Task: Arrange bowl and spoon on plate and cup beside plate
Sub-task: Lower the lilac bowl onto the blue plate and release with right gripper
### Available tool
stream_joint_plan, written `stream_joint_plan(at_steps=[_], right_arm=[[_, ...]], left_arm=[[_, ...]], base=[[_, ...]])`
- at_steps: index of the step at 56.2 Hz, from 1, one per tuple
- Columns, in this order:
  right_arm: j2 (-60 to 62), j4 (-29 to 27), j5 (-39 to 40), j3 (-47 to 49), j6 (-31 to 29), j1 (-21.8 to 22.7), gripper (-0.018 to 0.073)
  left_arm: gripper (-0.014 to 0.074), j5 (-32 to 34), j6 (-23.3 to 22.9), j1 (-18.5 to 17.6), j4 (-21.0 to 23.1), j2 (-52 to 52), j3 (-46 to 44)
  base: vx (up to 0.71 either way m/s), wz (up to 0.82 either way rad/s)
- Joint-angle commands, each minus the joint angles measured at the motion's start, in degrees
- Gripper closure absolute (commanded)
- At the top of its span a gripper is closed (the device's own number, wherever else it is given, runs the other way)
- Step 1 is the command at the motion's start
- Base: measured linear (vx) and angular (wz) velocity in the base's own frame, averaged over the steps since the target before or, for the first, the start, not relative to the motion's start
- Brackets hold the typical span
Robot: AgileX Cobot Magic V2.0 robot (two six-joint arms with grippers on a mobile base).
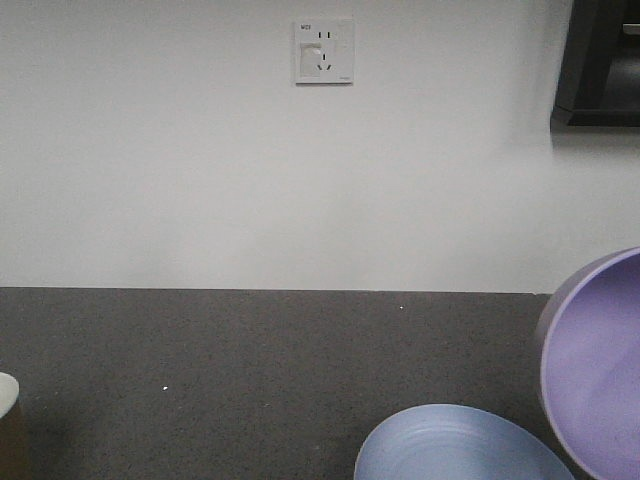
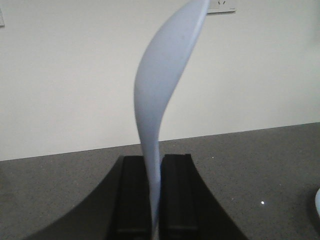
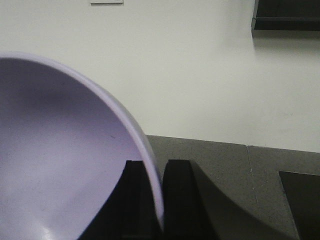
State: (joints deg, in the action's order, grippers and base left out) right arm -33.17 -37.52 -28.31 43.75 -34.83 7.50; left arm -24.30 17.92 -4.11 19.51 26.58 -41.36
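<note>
I counted one of each task item and two grippers. The single small, round lavender-purple plastic bowl (image 1: 600, 370), smooth and matte, hung tipped on its side at the right edge of the front view, with its hollow facing the camera. In the right wrist view the right gripper (image 3: 157, 170) held it by the thin rim, its two black fingers (image 3: 180, 200) pinching the wall from either side. The one round pale blue plate (image 1: 450, 445), with a shallow raised rim, lay flat on the dark grey speckled tabletop (image 1: 250, 380), just left of and below the bowl; I could not tell whether the two touched. The one brown paper cup (image 1: 6, 395) showed only as a sliver of white rim and brown side at the lower left edge, well apart from the plate. The one pale blue plastic spoon (image 2: 160, 90), smooth and curved, stood nearly upright in the left wrist view with its rounded scoop at the top. The left gripper (image 2: 156, 165) had its two black fingers (image 2: 132, 200) pressed onto the narrow handle. Behind everything stood a plain white wall (image 1: 150, 150) with one white wall socket (image 1: 323, 52) and one dark box-like fixture (image 1: 600, 60) at the upper right.
</note>
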Motion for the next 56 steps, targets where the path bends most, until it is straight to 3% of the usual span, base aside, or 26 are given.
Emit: stream_joint_plan(at_steps=[1, 45, 56], right_arm=[[-0.1, -1.5, 4.7, 1.6, -0.4, 0.3, 0.0568], [-0.9, -3.7, 5.6, 1.6, -0.2, 0.2, 0.0568], [-6.9, -5.0, 1.6, 2.7, 3.6, 0.2, 0.0568]], left_arm=[[0.0594, 5.0, -0.1, -0.3, 1.0, 0.4, -1.5], [0.0594, 5.0, -0.2, -0.3, 1.0, 0.4, -1.5], [0.0594, 4.7, -2.6, -0.3, 2.7, 0.4, -1.5]], base=[[0.0, 0.0], [0.0, 0.0], [0.0, 0.0]])
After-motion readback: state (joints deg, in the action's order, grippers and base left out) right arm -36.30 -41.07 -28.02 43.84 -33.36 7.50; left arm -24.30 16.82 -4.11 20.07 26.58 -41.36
